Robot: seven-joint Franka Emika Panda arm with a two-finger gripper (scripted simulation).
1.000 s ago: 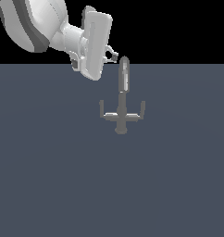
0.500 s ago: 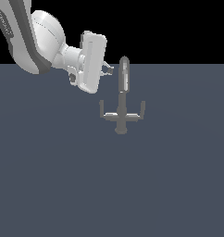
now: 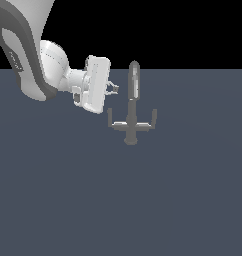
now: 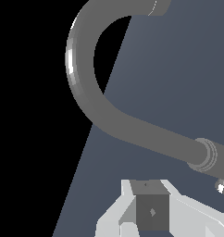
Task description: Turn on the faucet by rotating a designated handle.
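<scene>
The grey metal faucet (image 3: pixel 131 124) stands on the dark surface with a tall rounded spout (image 3: pixel 134 82), a round base and a crossbar with two upturned tips, one (image 3: pixel 110 116) towards the exterior view's left and one (image 3: pixel 154 116) towards its right. My white gripper (image 3: pixel 113 89) hangs just to the exterior view's left of the spout, above the nearer tip, touching nothing. Its fingers look open and empty. In the wrist view the curved spout (image 4: pixel 84 88) arches close in front of the gripper (image 4: pixel 148 210).
A flat dark grey-blue surface (image 3: pixel 183 200) stretches around the faucet. My white and grey arm (image 3: pixel 38 70) fills the upper part of the exterior view's left. The background behind is black.
My gripper has come down and slightly towards the exterior view's left, from level with the spout's top to beside its middle. The faucet has not moved.
</scene>
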